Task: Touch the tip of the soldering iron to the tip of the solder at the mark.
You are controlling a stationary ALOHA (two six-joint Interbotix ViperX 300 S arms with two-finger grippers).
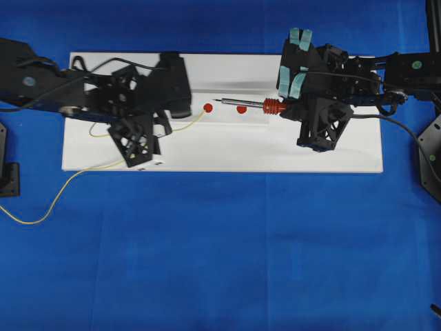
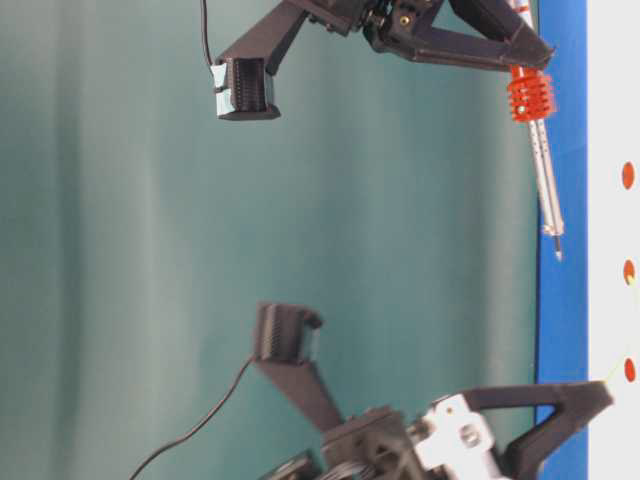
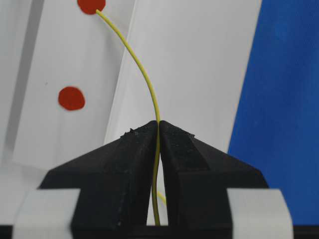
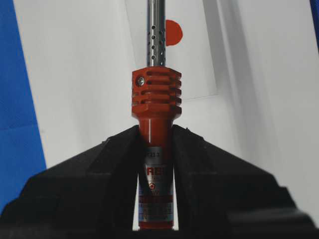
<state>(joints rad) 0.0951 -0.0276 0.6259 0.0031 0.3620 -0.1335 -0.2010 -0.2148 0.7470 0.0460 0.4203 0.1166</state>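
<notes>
My left gripper (image 3: 159, 124) is shut on the thin yellow solder (image 3: 144, 74). The wire curves forward from the jaws, and its tip rests on a red mark (image 3: 90, 5). In the overhead view that mark (image 1: 207, 107) lies just right of the left gripper (image 1: 165, 127). My right gripper (image 4: 155, 132) is shut on the red-orange handle of the soldering iron (image 4: 156, 94). The iron (image 1: 251, 104) points left, with its dark tip slightly right of the mark. In the table-level view the iron (image 2: 541, 150) hangs above the board, its tip apart from the solder.
A white board (image 1: 220, 152) lies on blue cloth (image 1: 220, 262). A second red mark (image 1: 241, 109) sits under the iron's shaft. The solder's loose tail (image 1: 41, 214) runs off the board's left side over the cloth. Arm mounts stand at both side edges.
</notes>
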